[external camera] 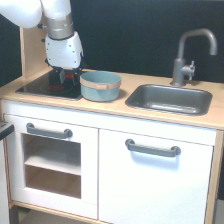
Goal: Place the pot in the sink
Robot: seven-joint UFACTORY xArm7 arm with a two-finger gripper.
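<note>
1. Pincer (65, 76) is hanging beside the round teal toy pot (100, 85); its opening is unreadable.
2. That pot is sitting on the wooden countertop (120, 111), beside the grey metal sink (169, 99).
3. Looking light, rigid, slick: I'd be gripping its rim.

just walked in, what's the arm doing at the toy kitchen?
The xArm's gripper hangs low over the black stovetop, just to the exterior view's left of the light blue pot. The pot sits on the wooden countertop between stovetop and sink, not held. The sink looks empty. Whether the gripper is open or shut can't be made out.
</note>
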